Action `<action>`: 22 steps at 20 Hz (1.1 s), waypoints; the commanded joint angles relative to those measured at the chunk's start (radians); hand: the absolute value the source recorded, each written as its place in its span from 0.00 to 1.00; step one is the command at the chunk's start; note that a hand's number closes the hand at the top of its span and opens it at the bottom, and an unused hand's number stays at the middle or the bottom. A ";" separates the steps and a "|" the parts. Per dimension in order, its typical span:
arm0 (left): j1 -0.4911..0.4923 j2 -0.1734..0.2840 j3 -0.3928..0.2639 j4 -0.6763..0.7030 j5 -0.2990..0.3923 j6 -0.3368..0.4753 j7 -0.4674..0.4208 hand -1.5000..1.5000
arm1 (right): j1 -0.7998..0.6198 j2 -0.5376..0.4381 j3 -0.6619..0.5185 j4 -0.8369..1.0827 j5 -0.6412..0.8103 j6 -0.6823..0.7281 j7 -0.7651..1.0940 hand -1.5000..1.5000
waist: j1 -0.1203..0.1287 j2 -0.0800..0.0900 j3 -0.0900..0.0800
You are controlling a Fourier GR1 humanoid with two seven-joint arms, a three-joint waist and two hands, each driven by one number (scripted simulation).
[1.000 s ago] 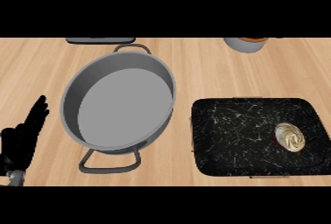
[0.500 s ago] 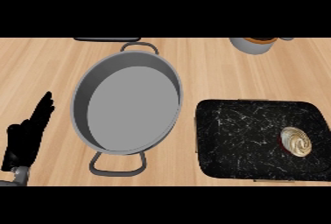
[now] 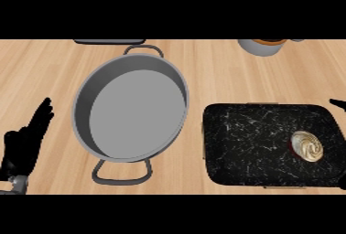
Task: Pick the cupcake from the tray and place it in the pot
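Presently, I take the pot (image 3: 132,109) as my landmark: a grey oval vessel with a handle at its far end and another at its near end, resting on the wooden counter (image 3: 223,73) and holding nothing. Just right of the pot lies the tray (image 3: 256,141), black with pale marbling, apart from the pot by a narrow strip of wood. The cupcake (image 3: 308,146) sits upright on the tray's right half, on the side farthest from the pot, its swirled pale top facing me. My left hand (image 3: 24,144) shows left of the pot, released, fingers straight and pointing away from me, touching nothing. Of my right hand (image 3: 337,104) only a dark tip enters at the edge beyond the tray; I cannot tell its state. Behind the pot, to the right, stands a cup (image 3: 265,45).
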 commanded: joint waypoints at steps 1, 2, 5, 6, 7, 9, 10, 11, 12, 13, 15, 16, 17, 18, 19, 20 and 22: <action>-0.004 -0.026 0.024 0.006 -0.011 -0.016 0.016 0.50 | -0.067 0.090 0.083 0.081 0.100 0.025 0.021 0.00 | -0.007 -0.001 0.001; -0.007 -0.030 0.026 0.048 -0.025 -0.022 -0.038 0.50 | -0.167 0.092 0.110 0.092 0.063 0.059 0.119 0.00 | 0.000 0.001 0.000; 0.014 -0.021 0.061 0.015 -0.015 -0.068 -0.015 0.50 | -0.199 0.114 0.072 0.159 0.102 0.107 0.097 0.00 | -0.005 -0.001 0.001; 0.034 -0.017 0.078 0.016 -0.015 -0.076 -0.026 0.50 | -0.173 0.114 0.069 0.147 0.104 0.126 0.104 0.00 | -0.008 -0.002 0.001; -0.012 -0.031 0.085 0.035 -0.027 -0.070 0.001 0.50 | -0.140 0.155 0.096 0.138 0.180 0.086 0.070 0.00 | -0.013 -0.002 0.001; 0.005 -0.065 0.071 0.065 -0.055 -0.065 -0.041 0.50 | -0.171 0.198 0.127 0.159 0.210 0.086 0.108 0.00 | -0.011 -0.001 0.001; -0.024 -0.084 0.045 0.011 -0.086 -0.041 0.042 0.50 | -0.159 0.184 0.086 0.149 0.197 0.117 0.091 0.00 | -0.015 -0.002 0.001; 0.024 -0.069 0.052 -0.057 -0.077 -0.045 0.053 0.50 | -0.155 0.183 0.105 0.205 0.224 0.126 0.036 0.00 | -0.010 -0.002 0.001; 0.011 -0.095 0.054 -0.026 -0.101 -0.037 0.026 0.50 | -0.206 0.198 0.074 0.191 0.190 0.156 0.119 0.00 | -0.012 -0.002 0.001; -0.007 -0.071 0.091 0.017 -0.089 -0.079 0.017 0.50 | -0.167 0.215 0.084 0.190 0.219 0.153 0.078 0.00 | -0.014 -0.002 0.001; 0.047 -0.109 0.054 -0.048 -0.135 -0.041 0.020 0.50 | -0.173 0.245 0.096 0.198 0.246 0.149 0.100 0.00 | -0.012 -0.003 0.001; 0.001 -0.078 0.098 -0.068 -0.102 -0.068 0.087 0.50 | -0.120 0.247 0.093 0.179 0.260 0.139 0.074 0.00 | -0.015 -0.003 0.001; -0.012 -0.095 0.117 0.021 -0.103 -0.084 0.016 0.50 | -0.171 0.244 0.079 0.251 0.277 0.157 0.063 0.00 | -0.014 -0.002 0.001; 0.050 -0.124 0.086 -0.065 -0.133 -0.054 0.045 0.50 | -0.153 0.238 0.058 0.226 0.276 0.176 0.056 0.00 | -0.013 -0.003 0.001; 0.044 -0.100 0.123 -0.022 -0.107 -0.100 0.003 0.50 | -0.197 0.276 0.087 0.325 0.340 0.134 0.004 0.00 | -0.009 -0.002 0.001; -0.016 -0.104 0.115 0.009 -0.112 -0.112 0.054 0.50 | -0.213 0.321 0.124 0.305 0.371 0.113 0.048 0.00 | -0.012 -0.001 0.001; 0.020 -0.130 0.123 -0.044 -0.164 -0.091 0.047 0.50 | -0.189 0.307 0.047 0.274 0.349 0.177 0.038 0.00 | -0.014 -0.003 0.001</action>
